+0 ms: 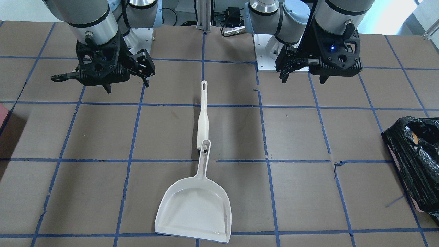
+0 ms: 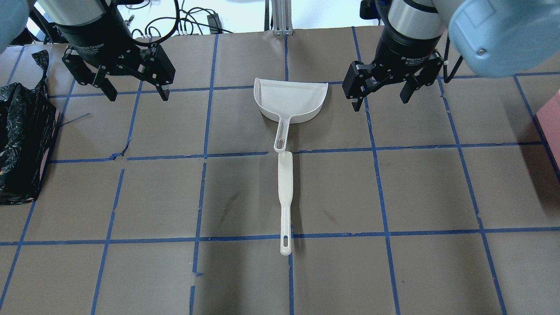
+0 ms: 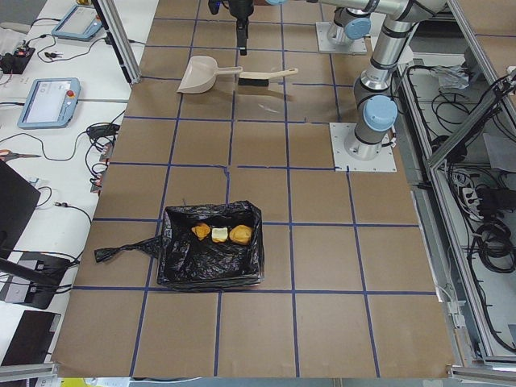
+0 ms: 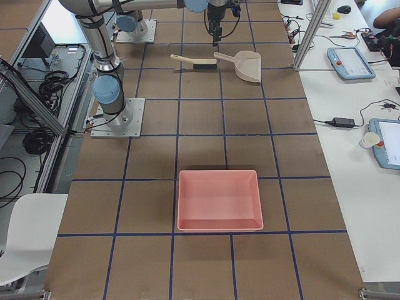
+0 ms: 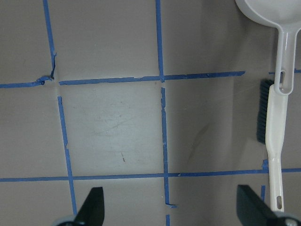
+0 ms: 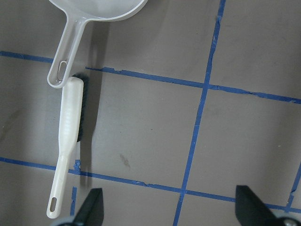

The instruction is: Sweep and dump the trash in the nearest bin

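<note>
The trash (image 3: 219, 234), three small lumps, lies inside the bin (image 3: 173, 266). The bin's black bag stands at the counter's (image 2: 393, 197) end on the robot's left, well apart from the tools. The lumps look light, and the pale ones soft and spongy, so they would roll or squash rather than break.

The dustpan (image 2: 291, 100) and brush (image 2: 285, 183) lie in line at mid-counter, with the pan's handle tip touching the brush head. Both look like thin moulded plastic: light, stiff and smooth enough to slip. The surest hold on each is probably across the narrow handle, clear of the hang-hole. The brush's dark bristles face sideways, so it would need turning before it could sweep.

The left jaws and the right jaws hang apart above the counter on either side of the pan, holding nothing.

White lettering on both wrist collars seems to read "Adaptive Gripper" but is too small to be sure. The pan, brush and bag show no brand.
</note>
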Robot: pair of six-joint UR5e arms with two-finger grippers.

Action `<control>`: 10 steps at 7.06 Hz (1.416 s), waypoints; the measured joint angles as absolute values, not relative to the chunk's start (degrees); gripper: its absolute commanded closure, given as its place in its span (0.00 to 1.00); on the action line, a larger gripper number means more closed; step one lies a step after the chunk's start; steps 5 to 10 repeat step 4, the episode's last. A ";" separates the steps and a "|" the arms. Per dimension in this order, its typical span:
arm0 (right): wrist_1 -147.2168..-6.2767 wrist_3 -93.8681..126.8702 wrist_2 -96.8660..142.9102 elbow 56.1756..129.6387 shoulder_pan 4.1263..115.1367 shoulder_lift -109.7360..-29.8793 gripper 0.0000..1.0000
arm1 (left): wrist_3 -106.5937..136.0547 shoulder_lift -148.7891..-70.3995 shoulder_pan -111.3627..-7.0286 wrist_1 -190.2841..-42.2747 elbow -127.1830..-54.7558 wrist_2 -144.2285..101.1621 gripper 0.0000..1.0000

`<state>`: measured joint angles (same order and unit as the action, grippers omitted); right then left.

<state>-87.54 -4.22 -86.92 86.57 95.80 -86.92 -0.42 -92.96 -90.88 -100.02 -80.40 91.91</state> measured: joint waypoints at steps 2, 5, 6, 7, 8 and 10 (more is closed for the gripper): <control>-87.52 -4.22 -86.91 86.57 95.82 -86.93 0.00 | -0.36 -93.01 -90.88 -100.02 -80.29 91.99 0.00; -87.73 -4.22 -86.87 86.56 96.30 -86.57 0.00 | -0.31 -93.06 -90.88 -100.02 -80.26 91.96 0.00; -87.73 -4.22 -86.87 86.56 96.30 -86.57 0.00 | -0.31 -93.06 -90.88 -100.02 -80.26 91.96 0.00; -87.73 -4.22 -86.87 86.56 96.30 -86.57 0.00 | -0.31 -93.06 -90.88 -100.02 -80.26 91.96 0.00; -87.73 -4.22 -86.87 86.56 96.30 -86.57 0.00 | -0.31 -93.06 -90.88 -100.02 -80.26 91.96 0.00; -87.73 -4.22 -86.87 86.56 96.30 -86.57 0.00 | -0.31 -93.06 -90.88 -100.02 -80.26 91.96 0.00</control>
